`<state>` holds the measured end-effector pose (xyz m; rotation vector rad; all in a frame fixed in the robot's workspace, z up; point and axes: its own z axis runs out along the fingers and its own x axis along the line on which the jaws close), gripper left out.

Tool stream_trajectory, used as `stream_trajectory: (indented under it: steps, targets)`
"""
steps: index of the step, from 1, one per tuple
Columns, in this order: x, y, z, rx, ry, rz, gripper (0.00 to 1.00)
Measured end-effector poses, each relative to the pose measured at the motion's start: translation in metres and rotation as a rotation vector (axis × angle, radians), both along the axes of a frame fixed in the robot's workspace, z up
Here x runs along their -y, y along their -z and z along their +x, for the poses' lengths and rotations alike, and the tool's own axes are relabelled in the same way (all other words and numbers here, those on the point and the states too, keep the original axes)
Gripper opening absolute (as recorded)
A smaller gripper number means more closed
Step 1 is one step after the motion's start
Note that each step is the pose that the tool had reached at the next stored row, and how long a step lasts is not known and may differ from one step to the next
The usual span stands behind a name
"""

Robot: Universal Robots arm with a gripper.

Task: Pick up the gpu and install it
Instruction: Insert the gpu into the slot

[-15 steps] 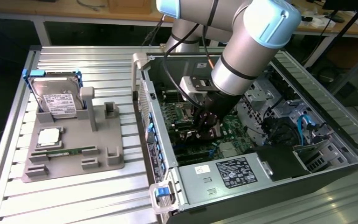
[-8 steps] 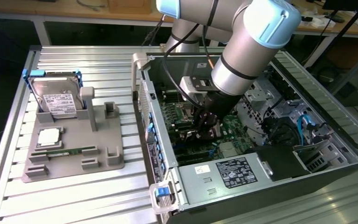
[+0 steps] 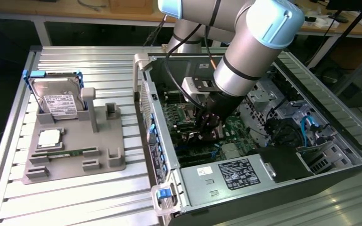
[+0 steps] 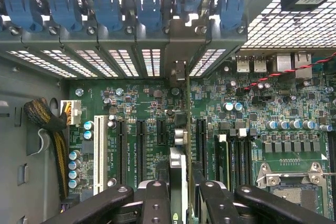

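Observation:
Inside the open computer case [image 3: 332, 141], my gripper [image 3: 207, 129] reaches down over the green motherboard [image 3: 231, 127]. In the wrist view the gpu [image 4: 182, 163] appears edge-on as a thin light grey card standing upright between my two black fingers [image 4: 157, 200]. My gripper [image 4: 181, 205] is shut on it. The card's far end with its metal bracket [image 4: 178, 72] reaches the case's rear slot panel [image 4: 157, 61]. The card stands over the motherboard between the black expansion slots [image 4: 142, 148] and another black slot [image 4: 201, 140]. I cannot tell whether its lower edge sits in a slot.
Blue slot clips [image 4: 110, 3] line the rear panel. A power supply [image 3: 237, 174] fills the near end of the case and cables [image 3: 307, 125] lie on the exterior view's right. On the grey tray [image 3: 74, 165] outside rest a hard drive [image 3: 58, 101], a CPU [image 3: 49, 137] and a RAM stick [image 3: 64, 153].

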<state>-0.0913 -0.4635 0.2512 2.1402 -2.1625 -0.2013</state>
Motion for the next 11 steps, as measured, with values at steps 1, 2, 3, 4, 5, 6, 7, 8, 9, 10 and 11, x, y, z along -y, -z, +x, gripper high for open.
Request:
stream_trajectory:
  steps: [1, 2, 3, 4, 5, 6, 7, 8, 9, 10, 11]
  targets:
    - [0.0000, 0.0000, 0.0000, 0.0000, 0.000, 0.0001, 0.27]
    - [0.0000, 0.0000, 0.0000, 0.0000, 0.000, 0.0000, 0.27]
    - [0.0000, 0.0000, 0.0000, 0.0000, 0.000, 0.0000, 0.27]
    - [0.0000, 0.0000, 0.0000, 0.0000, 0.000, 0.0000, 0.27]
    - [0.0000, 0.0000, 0.0000, 0.0000, 0.000, 0.0000, 0.27]
    - [0.0000, 0.0000, 0.0000, 0.0000, 0.000, 0.0001, 0.27]
    - [0.0000, 0.0000, 0.0000, -0.0001, 0.000, 0.0001, 0.27]
    - [-0.0001, 0.0006, -0.0001, 0.0003, 0.000, 0.0015, 0.27]
    - [-0.0001, 0.0004, -0.0001, 0.0003, 0.000, 0.0008, 0.33]
    - [-0.0001, 0.0004, -0.0001, 0.0004, 0.000, 0.0009, 0.33]
    - [0.0000, 0.0000, 0.0000, 0.0000, 0.000, 0.0001, 0.40]
